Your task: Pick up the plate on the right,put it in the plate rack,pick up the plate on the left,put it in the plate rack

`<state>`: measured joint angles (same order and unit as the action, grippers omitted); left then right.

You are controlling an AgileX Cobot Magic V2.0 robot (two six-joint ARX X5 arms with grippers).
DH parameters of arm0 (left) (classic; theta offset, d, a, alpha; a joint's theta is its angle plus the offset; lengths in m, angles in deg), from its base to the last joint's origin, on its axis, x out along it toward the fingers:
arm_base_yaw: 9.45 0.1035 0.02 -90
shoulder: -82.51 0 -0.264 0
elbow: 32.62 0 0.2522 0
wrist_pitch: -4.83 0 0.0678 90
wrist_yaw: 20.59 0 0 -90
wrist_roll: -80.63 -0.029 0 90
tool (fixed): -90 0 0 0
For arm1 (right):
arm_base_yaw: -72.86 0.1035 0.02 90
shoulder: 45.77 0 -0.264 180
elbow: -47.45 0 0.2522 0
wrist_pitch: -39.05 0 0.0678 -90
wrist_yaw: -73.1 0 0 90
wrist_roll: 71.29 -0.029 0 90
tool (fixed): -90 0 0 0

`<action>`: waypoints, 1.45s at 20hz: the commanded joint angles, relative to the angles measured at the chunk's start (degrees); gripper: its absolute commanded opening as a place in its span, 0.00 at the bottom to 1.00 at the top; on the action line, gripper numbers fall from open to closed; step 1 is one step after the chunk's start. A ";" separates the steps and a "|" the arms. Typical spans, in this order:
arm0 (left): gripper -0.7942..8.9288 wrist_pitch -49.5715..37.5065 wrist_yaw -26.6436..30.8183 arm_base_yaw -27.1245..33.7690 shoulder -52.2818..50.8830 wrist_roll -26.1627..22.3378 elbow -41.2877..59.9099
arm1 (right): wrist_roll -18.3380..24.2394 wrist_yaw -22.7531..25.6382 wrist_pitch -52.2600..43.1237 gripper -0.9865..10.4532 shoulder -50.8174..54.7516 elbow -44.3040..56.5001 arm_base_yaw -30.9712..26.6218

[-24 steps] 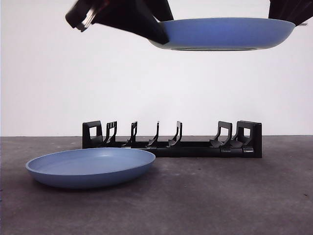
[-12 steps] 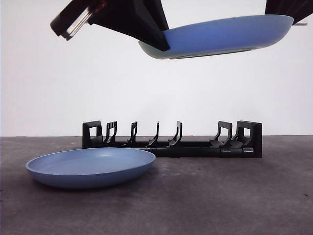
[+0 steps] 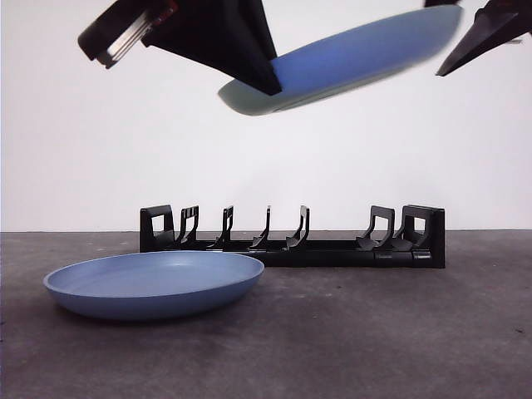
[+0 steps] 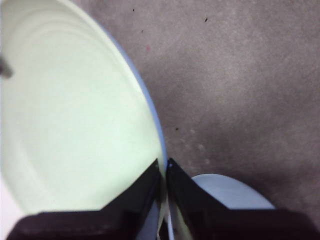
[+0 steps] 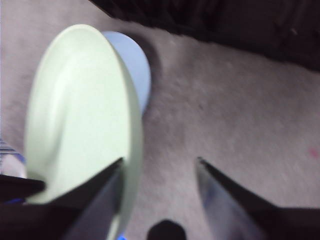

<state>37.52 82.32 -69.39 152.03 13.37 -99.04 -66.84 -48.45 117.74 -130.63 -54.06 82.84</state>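
Observation:
A blue plate [image 3: 349, 58] hangs tilted high above the plate rack [image 3: 291, 245], its right end raised. My left gripper [image 3: 270, 79] is shut on its lower left rim; in the left wrist view the jaws [image 4: 164, 167] pinch the edge of that plate [image 4: 75, 115], which looks pale there. My right gripper [image 3: 474, 41] stands open at the top right, at the plate's raised end. In its own view the open gripper [image 5: 160, 160] has the lifted plate's rim between its jaws, close to the left one. A second blue plate [image 3: 154, 283] lies flat on the table, front left of the rack.
The long black rack stands across the back of the dark grey table [image 3: 374, 332] before a white wall, its prongs holding nothing. The lying plate [image 4: 230, 192] shows below the left gripper and, as the same plate [image 5: 132, 70], behind the lifted one.
The lifted plate has tipped: its right end rose and its left end sank and shifted left. The right gripper let go of the right rim.

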 commanded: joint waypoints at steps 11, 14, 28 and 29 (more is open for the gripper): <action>0.07 -11.78 -18.29 9.44 -0.20 36.39 -0.07 | -7.10 9.51 -21.44 0.50 15.39 -0.17 -0.20; 0.07 -21.75 -26.95 16.81 -0.20 49.09 -0.07 | -6.05 9.51 -16.85 0.50 17.57 -0.15 -0.20; 0.07 -36.61 -42.58 37.27 4.22 70.49 -0.07 | -2.58 3.67 -2.29 0.50 16.76 -0.02 0.17; 0.07 -37.46 -44.06 38.23 5.55 70.82 -0.07 | -2.29 3.69 -1.25 0.50 16.68 0.00 0.76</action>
<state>1.31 38.89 -31.23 157.47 83.12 -99.04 -69.95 -44.37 116.75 -113.76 -54.17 83.50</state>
